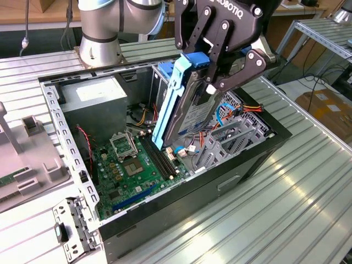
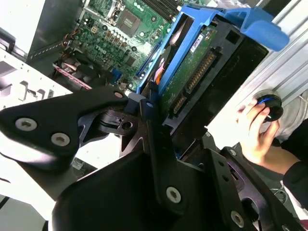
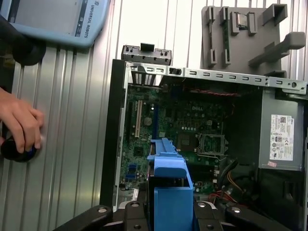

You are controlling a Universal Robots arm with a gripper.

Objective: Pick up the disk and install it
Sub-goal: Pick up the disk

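My gripper (image 1: 201,67) is shut on the disk (image 1: 191,111), a flat grey-metal drive with a white and blue label and blue plastic side rails (image 1: 168,104). The disk hangs tilted, one end pointing down, over the middle of the open computer case (image 1: 54,109), above the motherboard (image 1: 129,165). In the second wrist view the disk's green circuit-board side (image 2: 192,77) faces the camera, clamped between the black fingers (image 2: 150,103). In the first wrist view the disk's blue rail (image 3: 168,166) sticks out from the gripper (image 3: 169,214) over the motherboard (image 3: 187,120).
A grey power supply (image 1: 93,102) fills the case's far corner beside bundled cables (image 1: 225,118). A grey fixture (image 1: 27,148) and a small metal bracket (image 1: 74,231) lie outside the case. A person's hand (image 3: 19,120) rests on a round knob on the ribbed table.
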